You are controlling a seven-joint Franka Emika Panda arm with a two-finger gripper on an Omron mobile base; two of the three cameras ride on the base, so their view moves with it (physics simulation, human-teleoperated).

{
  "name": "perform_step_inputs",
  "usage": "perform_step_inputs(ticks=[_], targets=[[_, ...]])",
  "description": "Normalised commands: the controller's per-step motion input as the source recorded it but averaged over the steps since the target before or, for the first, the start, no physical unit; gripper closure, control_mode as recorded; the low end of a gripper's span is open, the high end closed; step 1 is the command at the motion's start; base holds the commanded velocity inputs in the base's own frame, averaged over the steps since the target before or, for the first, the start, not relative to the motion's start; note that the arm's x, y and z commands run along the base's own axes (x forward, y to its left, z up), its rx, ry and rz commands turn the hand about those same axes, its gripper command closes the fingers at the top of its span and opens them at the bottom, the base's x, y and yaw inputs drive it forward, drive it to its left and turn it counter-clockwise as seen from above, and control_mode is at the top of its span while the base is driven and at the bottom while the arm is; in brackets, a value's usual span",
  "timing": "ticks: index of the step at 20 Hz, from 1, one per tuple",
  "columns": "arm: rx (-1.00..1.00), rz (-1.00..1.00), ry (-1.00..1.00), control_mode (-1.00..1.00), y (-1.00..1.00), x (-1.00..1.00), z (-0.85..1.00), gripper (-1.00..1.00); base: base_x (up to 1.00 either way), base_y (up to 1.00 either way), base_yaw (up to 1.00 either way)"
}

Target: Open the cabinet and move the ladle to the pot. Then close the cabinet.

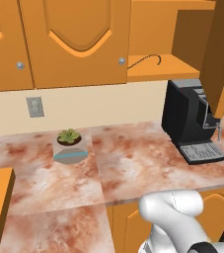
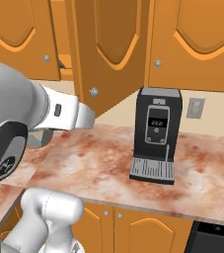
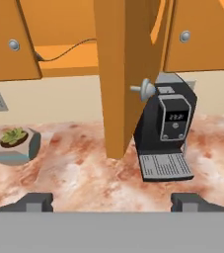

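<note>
The cabinet stands open, and its orange door swings out towards me edge-on, with the round silver knob on its face. On the open shelf lies the ladle. I see its thin dark handle with a hooked end; the bowl is hidden. My gripper hangs back over the counter, below and in front of the door, open, with nothing between its wide-apart fingertips. The pot is out of view.
A black coffee machine stands on the marbled counter right under the open door. A small potted plant sits to the left. Closed wall cabinets flank the open one.
</note>
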Motion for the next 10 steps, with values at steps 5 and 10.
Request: perform_step_inputs(ticks=[5, 10], targets=[[-0.01, -0.18, 0.04, -1.0, 1.0, -0.09, 0.0, -1.0, 0.0, 0.0, 0.0], [-0.02, -0.17, 0.0, -1.0, 0.81, 0.65, 0.0, -1.0, 0.0, 0.0, 0.0]])
